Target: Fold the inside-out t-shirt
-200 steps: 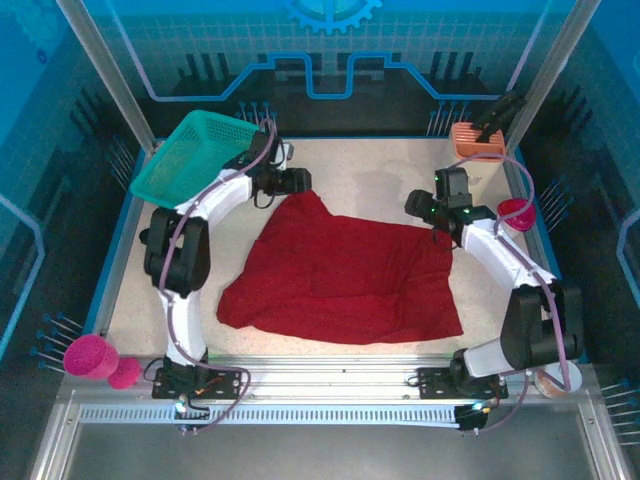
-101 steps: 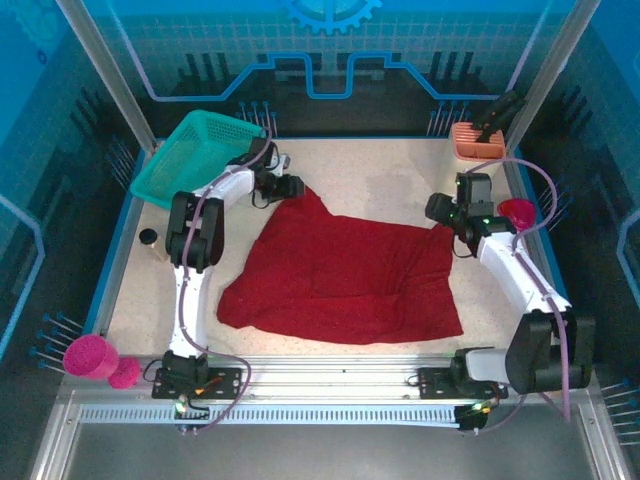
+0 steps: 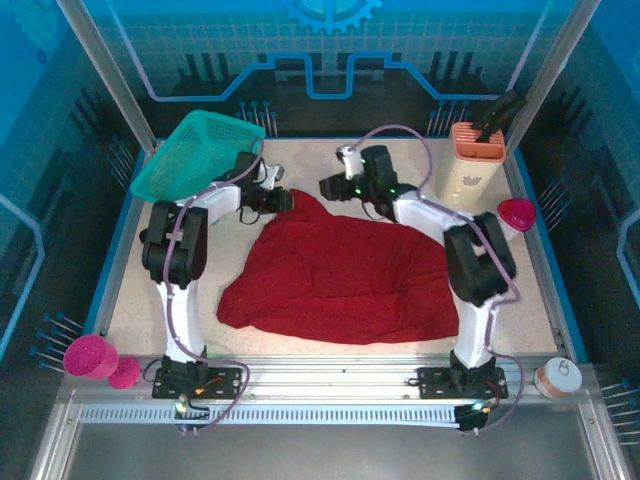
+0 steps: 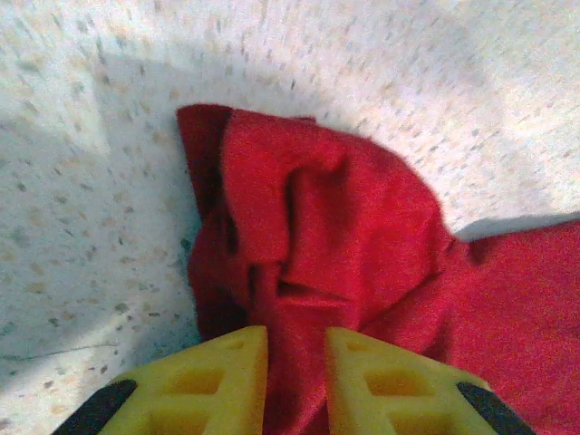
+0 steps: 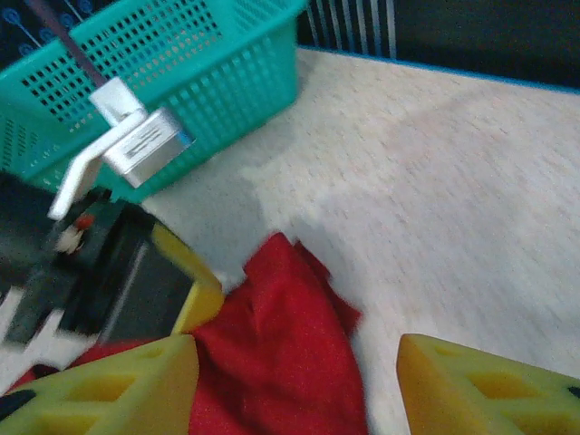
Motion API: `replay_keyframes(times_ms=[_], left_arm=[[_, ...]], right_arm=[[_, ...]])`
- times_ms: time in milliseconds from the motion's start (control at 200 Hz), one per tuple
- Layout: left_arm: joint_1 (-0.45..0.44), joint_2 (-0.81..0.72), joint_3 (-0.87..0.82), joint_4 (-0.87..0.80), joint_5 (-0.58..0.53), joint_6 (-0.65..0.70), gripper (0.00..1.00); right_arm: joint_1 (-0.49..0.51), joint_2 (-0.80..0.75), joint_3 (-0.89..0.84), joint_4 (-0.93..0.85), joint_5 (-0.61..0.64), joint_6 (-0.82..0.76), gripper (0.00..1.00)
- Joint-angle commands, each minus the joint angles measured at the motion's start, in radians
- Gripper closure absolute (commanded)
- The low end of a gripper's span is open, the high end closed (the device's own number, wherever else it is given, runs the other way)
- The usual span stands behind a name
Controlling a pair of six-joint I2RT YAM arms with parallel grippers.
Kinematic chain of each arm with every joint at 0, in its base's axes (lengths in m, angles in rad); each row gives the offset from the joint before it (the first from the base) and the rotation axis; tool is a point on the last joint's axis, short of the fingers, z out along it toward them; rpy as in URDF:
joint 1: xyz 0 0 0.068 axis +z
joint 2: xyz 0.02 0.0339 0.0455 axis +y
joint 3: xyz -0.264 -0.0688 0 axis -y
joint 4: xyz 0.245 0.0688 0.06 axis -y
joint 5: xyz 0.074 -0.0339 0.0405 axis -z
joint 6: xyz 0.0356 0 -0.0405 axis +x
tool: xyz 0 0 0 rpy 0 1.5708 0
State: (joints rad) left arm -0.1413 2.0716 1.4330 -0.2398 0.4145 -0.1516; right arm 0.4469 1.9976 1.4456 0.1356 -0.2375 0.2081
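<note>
— Where's the t-shirt (image 3: 340,275)?
— Rumpled across the middle of the table (image 3: 400,165), far corner bunched. The left gripper (image 4: 296,340) is closing on that corner; the right gripper (image 5: 294,355) hangs beside it, fingers spread.
— Advice?
— Grab a separate edge, then pull taut.

- Right hand (image 5: 294,358): two yellow fingers (image 5: 100,381) at the bottom edge, spread wide, nothing pinched between them.
- Inside-out t-shirt (image 5: 281,335): dark red cloth, one pointed corner bunched in folds, seen between those fingers.
- Left hand (image 5: 204,304): black body carrying a silver-white bracket (image 5: 136,149), one yellow finger against the cloth's left edge.
- Teal basket (image 5: 181,82): mesh-walled, upper left, behind the left hand.
- Tabletop (image 5: 453,181): pale, speckled, blue-edged at the back.
</note>
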Motion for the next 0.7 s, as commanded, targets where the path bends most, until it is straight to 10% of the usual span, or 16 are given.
replay_keyframes(times_ms=[0, 340, 545, 690], left_arm=[[0.027, -0.039, -0.051, 0.13, 0.062, -0.013, 0.72], [0.035, 0.036, 0.012, 0.033, 0.012, -0.052, 0.66], [0.031, 0.127, 0.148, -0.072, 0.031, -0.037, 0.64], [0.023, 0.157, 0.206, -0.114, 0.051, -0.012, 0.85]], right_arm=[[0.061, 0.161, 0.194, -0.049, -0.034, -0.023, 0.37], [0.076, 0.568, 0.717, -0.487, 0.195, 0.156, 0.38], [0.058, 0.611, 0.776, -0.462, 0.091, 0.234, 1.0], [0.026, 0.558, 0.743, -0.432, 0.097, 0.32, 1.0]])
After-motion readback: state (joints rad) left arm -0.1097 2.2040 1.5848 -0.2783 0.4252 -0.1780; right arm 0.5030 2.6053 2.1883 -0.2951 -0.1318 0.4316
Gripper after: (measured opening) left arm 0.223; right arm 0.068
